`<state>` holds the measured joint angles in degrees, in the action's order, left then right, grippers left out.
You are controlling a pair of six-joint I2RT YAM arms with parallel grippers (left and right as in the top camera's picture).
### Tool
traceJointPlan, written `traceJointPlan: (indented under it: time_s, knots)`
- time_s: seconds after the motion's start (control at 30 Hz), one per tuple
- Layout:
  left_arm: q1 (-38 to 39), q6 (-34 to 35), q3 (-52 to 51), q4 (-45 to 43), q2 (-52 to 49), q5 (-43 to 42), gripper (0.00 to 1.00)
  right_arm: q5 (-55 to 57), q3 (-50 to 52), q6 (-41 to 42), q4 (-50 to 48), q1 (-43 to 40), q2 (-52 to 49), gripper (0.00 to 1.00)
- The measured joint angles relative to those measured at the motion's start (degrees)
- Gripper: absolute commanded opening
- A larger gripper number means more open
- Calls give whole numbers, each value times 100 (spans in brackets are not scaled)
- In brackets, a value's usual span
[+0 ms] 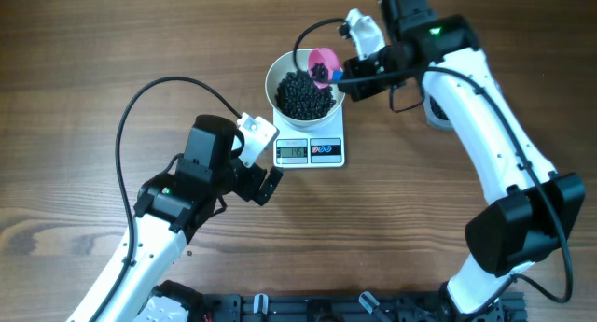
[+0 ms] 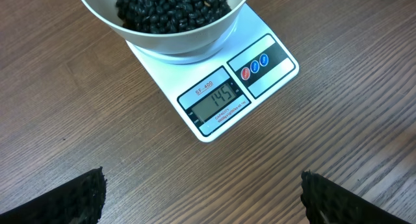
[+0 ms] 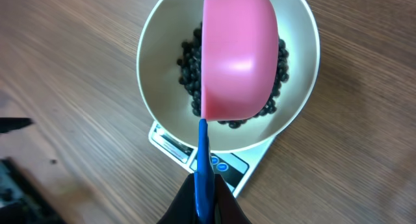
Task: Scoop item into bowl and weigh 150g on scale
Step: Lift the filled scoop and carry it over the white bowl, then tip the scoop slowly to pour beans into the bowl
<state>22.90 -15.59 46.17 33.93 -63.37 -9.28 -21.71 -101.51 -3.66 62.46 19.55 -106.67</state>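
Observation:
The white bowl (image 1: pixel 276 76) stands on the small white scale (image 1: pixel 326 151) and holds a heap of black beans, the item (image 1: pixel 303 96). My right gripper (image 1: pixel 358 70) is shut on the blue handle of a pink scoop (image 1: pixel 323 66), which hangs tilted over the bowl's right rim with some beans in it. In the right wrist view the scoop (image 3: pixel 237 55) lies on its side above the bowl (image 3: pixel 153 62) and the beans (image 3: pixel 188 68). My left gripper (image 1: pixel 261 169) is open left of the scale, empty. Its view shows the scale (image 2: pixel 260 62) with the display lit.
A pale container (image 1: pixel 436 109) shows partly under the right arm, at the right of the scale. Bare wooden table (image 1: pixel 93 61) lies around the scale. The left arm's cable (image 1: pixel 149 89) loops over the table at the left.

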Motion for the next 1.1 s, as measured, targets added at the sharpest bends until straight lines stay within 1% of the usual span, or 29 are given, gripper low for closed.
traceJointPlan:
  time_s: [0.3,0.47,1.1]
  knots:
    - [0,0,0,-2,0,0,100,905,0,-192,-50,332,0,4]
    - [0,0,0,-2,0,0,100,1172,0,-380,-166,450,0,4]
    - [0,0,0,-2,0,-2,100,1399,0,-1172,-256,640,0,4]
